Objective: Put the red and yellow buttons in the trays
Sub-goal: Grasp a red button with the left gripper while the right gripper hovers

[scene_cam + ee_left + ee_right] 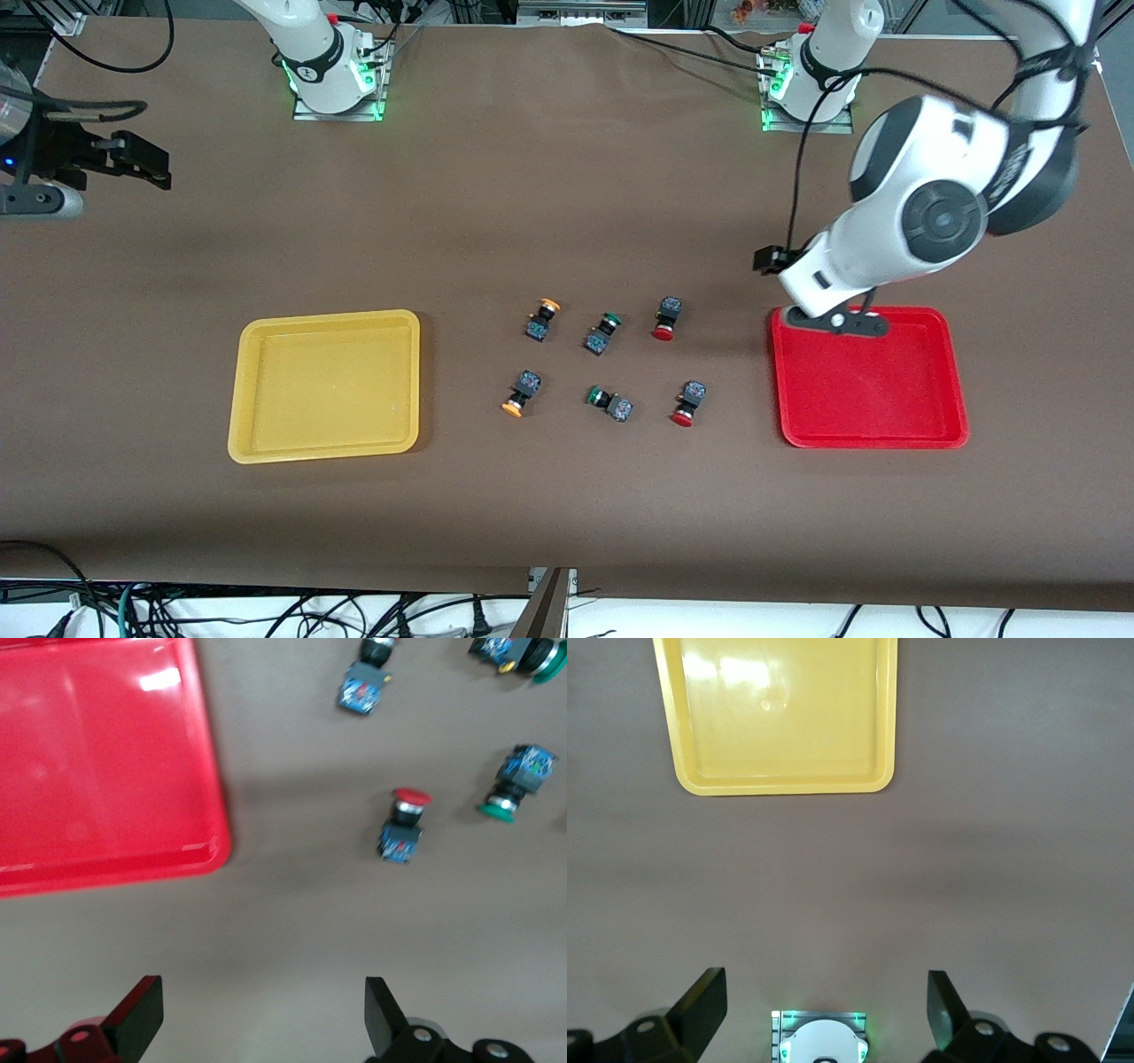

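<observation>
Two red buttons (665, 319) (687, 403) and two yellow buttons (542, 319) (521, 394) lie on the table between the yellow tray (323, 443) and the red tray (873, 434). Both trays hold nothing. My left gripper (837, 321) is open and empty over the red tray's farther rim; its view (264, 992) shows the red tray's corner (177, 850) and one red button (406, 824) lying apart from it. My right gripper (142, 161) is open and empty (827, 988), up over the right arm's end of the table, with the yellow tray (775, 780) in its view.
Two green-capped buttons (602, 332) (609, 401) lie among the others, between the yellow and red pairs. The arm bases (332, 75) (806, 84) stand along the table's edge farthest from the front camera. Brown table surface surrounds the trays.
</observation>
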### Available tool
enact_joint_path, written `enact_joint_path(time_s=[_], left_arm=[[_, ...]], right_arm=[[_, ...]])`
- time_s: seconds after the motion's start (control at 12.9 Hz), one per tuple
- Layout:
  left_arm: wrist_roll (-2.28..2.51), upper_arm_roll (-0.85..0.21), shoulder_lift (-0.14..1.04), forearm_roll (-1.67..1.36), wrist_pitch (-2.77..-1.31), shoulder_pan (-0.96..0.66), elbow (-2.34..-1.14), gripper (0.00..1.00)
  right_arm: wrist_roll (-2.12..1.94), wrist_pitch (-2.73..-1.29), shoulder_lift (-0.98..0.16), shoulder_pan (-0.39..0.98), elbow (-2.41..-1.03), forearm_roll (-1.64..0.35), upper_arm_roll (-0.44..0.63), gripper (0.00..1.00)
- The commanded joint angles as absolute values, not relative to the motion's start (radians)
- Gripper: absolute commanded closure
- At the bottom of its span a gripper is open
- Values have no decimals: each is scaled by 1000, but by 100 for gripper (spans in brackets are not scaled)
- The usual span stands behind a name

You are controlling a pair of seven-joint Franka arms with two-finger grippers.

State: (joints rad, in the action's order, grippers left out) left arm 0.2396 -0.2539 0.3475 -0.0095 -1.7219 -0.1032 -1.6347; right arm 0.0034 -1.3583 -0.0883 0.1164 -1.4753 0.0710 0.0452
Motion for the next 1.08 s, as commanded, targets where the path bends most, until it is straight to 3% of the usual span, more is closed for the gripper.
enact_joint_path(time_s=[0.0, 0.23, 0.54, 1.01], left_arm=[[339, -250, 419, -29, -1805, -168, -1609, 0], [394, -250, 498, -21, -1931, -225, -1609, 0], [397, -247, 590, 18, -2020, -287, -1641, 0], [429, -248, 687, 129, -2221, -314, -1701, 0]], right_arm=[[15, -1400, -156, 107, -1448, 43, 40, 0], [9, -1454, -253, 106, -1448, 46, 40, 0], [105, -1678, -392, 136, -1450, -18, 29, 0], [406, -1897, -552, 301, -1453, -69, 26, 0]])
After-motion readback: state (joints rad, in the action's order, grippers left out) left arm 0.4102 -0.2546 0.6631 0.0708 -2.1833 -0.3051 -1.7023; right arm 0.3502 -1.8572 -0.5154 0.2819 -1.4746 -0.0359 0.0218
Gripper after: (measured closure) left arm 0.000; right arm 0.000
